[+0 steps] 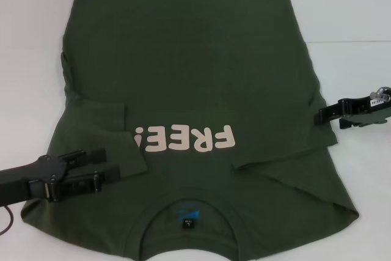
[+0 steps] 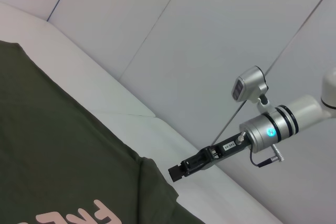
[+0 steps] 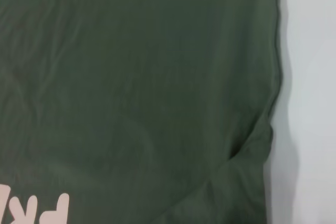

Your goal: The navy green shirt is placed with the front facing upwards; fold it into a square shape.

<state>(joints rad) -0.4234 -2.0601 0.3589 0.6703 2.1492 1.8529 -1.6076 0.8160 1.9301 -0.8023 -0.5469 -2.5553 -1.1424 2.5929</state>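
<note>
The navy green shirt (image 1: 195,71) lies flat on the white table, front up, collar nearest me and hem at the far side. Its pale "FREE!" lettering (image 1: 186,139) reads upside down from here, and the neck label (image 1: 187,219) shows inside the collar. The sleeve on the left is folded inward onto the body (image 1: 101,114), and a fold edge crosses the shoulder on the right (image 1: 284,157). My left gripper (image 1: 104,166) hovers open over the left shoulder area, nothing between its fingers. My right gripper (image 1: 319,118) (image 2: 176,172) sits shut at the shirt's right edge, just beside the cloth (image 2: 79,156).
The white table (image 1: 354,29) extends beyond the shirt on both sides. A seam line in the table runs along the right (image 1: 351,42). The right wrist view shows only shirt cloth (image 3: 131,93) and a strip of table (image 3: 310,98).
</note>
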